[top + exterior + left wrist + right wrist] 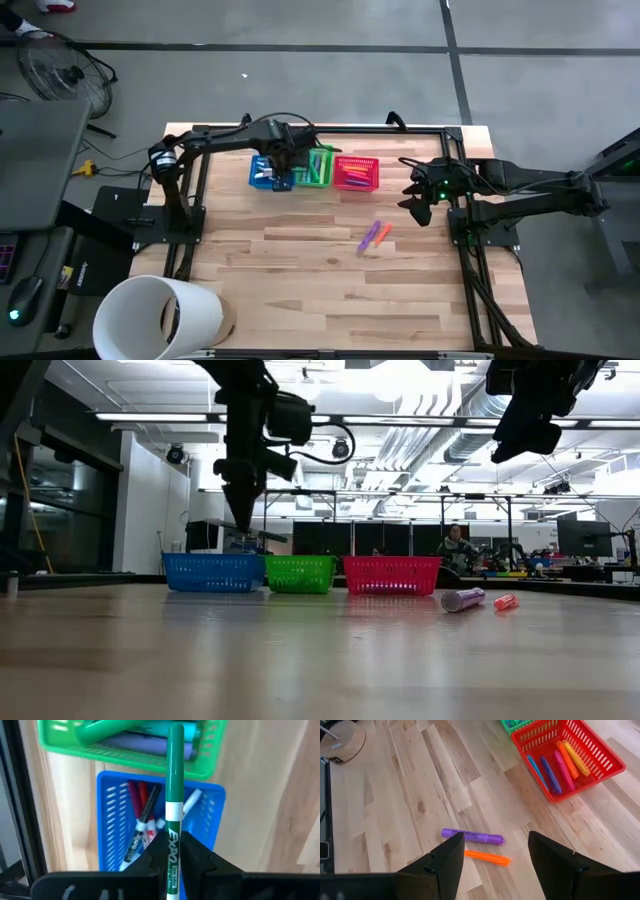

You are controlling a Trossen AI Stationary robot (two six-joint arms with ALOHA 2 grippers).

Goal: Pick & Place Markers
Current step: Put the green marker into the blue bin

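My left gripper (287, 160) hangs pointing down over the blue basket (265, 173) and the green basket (318, 167), shut on a green marker (174, 780) with a white labelled barrel. The blue basket (207, 815) holds red and black markers; the green basket (210, 750) holds green, blue and purple ones. A purple marker (472, 836) and an orange marker (487, 857) lie flat on the table. My right gripper (495, 849) waits open above them, at the table's right side (415, 195). The red basket (570, 757) holds several coloured markers. My left gripper pinches the green marker's white labelled barrel (172, 842) between its two fingers (195, 852). The marker runs out past the fingertips, its green end over the green basket. It is lifted clear above both baskets.
The three baskets stand in a row at the table's far edge, seen side by side in the low view with the red basket (392, 574) on the right. A white tube (155, 318) stands at the near left corner. Bare wood lies between baskets and near edge.
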